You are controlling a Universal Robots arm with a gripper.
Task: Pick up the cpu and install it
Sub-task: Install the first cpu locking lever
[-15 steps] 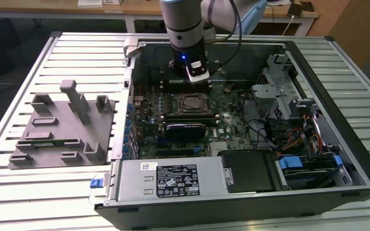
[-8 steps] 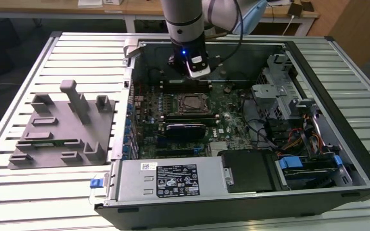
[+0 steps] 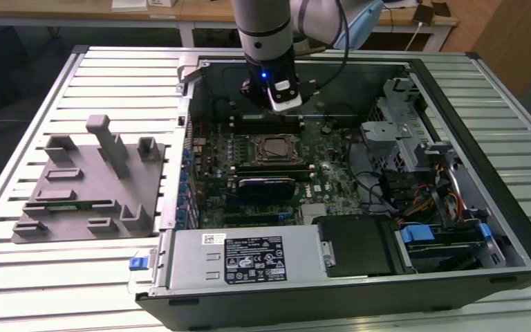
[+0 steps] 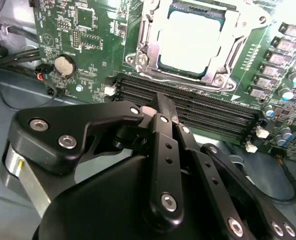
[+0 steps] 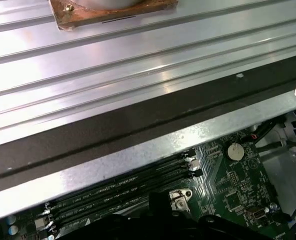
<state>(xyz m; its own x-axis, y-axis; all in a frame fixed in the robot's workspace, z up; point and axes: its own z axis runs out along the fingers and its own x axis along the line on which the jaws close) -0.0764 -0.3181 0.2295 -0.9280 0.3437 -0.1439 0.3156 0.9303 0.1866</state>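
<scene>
Over the memory slots (image 4: pixel 188 107), my jaws (image 4: pixel 160 107) look pinched together, holding nothing. cpu (image 4: pixel 195 42) sits in the socket (image 4: pixel 137 60) at 12 o'clock. Risk: unlatched frame, chip could shift if bumped.

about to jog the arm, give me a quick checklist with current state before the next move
1. cpu lying in the socket, silver top up: ok.
2. cpu seated flat and right way round: cannot tell.
3. Socket frame closed over the cpu: cannot tell.
4. gripper carrying nothing, fingers together: ok.
5. Gripper off the socket, above the memory slots: ok.
6. Arm inside the open case, clearance to its walls: cannot tell.
</scene>
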